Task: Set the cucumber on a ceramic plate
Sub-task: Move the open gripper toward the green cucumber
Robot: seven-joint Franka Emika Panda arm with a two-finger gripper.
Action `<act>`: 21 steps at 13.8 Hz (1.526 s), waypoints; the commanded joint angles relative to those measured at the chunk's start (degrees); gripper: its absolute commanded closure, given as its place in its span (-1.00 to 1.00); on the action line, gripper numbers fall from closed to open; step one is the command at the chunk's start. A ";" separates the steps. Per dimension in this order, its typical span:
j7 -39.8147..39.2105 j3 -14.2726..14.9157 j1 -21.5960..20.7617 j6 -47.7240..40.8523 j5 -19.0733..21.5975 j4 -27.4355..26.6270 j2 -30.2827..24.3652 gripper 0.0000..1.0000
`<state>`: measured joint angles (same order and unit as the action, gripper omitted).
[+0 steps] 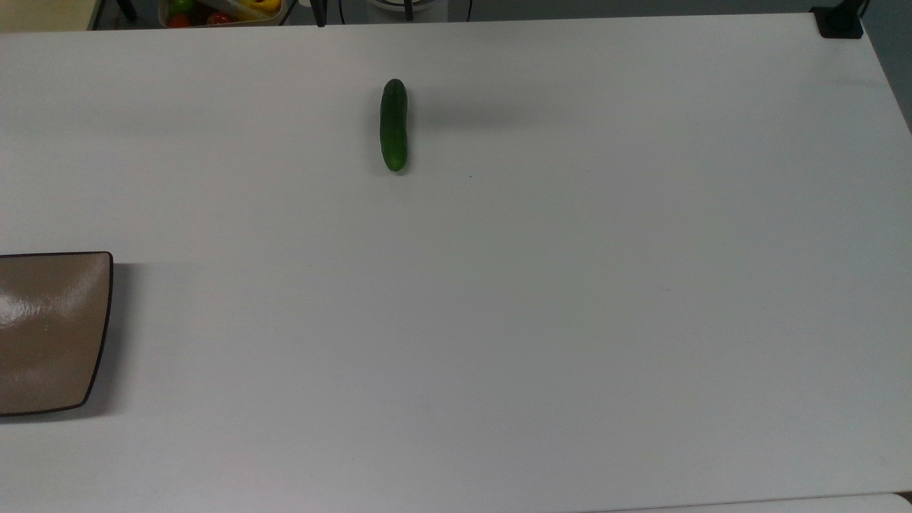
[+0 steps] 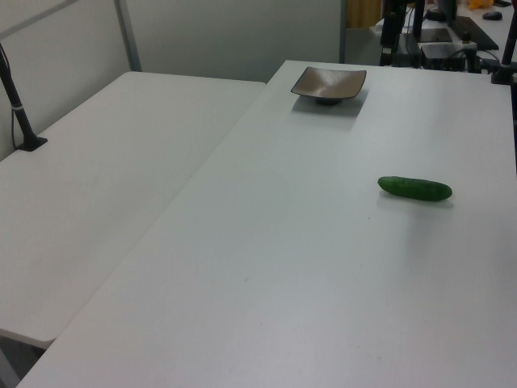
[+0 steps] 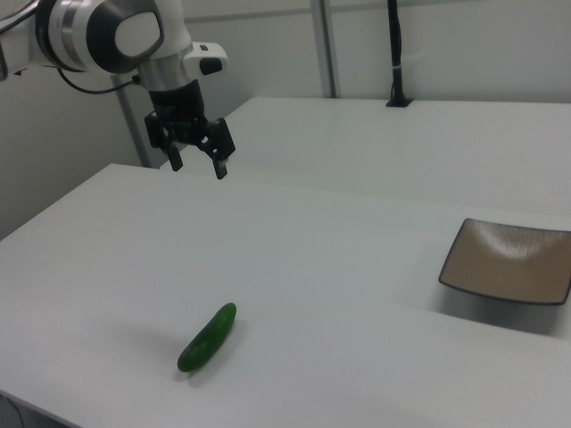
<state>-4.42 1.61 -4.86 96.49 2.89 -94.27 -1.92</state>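
Cucumber (image 3: 207, 337), small, smooth, dark green and slightly curved, lies flat on the white table (image 1: 499, 320), below and well apart from the black two-finger gripper (image 3: 196, 166), which hangs open and empty above the table. Nothing is done yet: grasp, carry and release remain. The glossy brown square ceramic plate (image 3: 510, 260) sits empty, far off toward the right view's right.

The ceramic plate (image 1: 53, 328) looks glazed and glossy, throwing white glare; the cucumber (image 1: 394, 125) has smooth, faintly shiny skin; the table (image 1: 499, 320) is matt white; the gripper (image 3: 198, 164) seems black plastic.
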 commanded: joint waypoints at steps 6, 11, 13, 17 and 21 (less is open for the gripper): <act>-1.82 0.76 -0.41 1.68 1.06 -0.65 -1.07 -1.00; -2.70 0.85 -0.41 1.60 0.98 -1.44 -0.89 -1.00; -2.88 0.76 -0.33 2.73 1.15 -2.84 -0.72 -1.00; -5.16 0.68 -0.33 4.33 1.24 -8.38 -1.07 -1.00; -5.34 0.32 -0.77 4.67 1.15 -15.75 -1.24 -1.00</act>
<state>-8.48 1.62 -4.96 99.47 2.95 -104.86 -1.86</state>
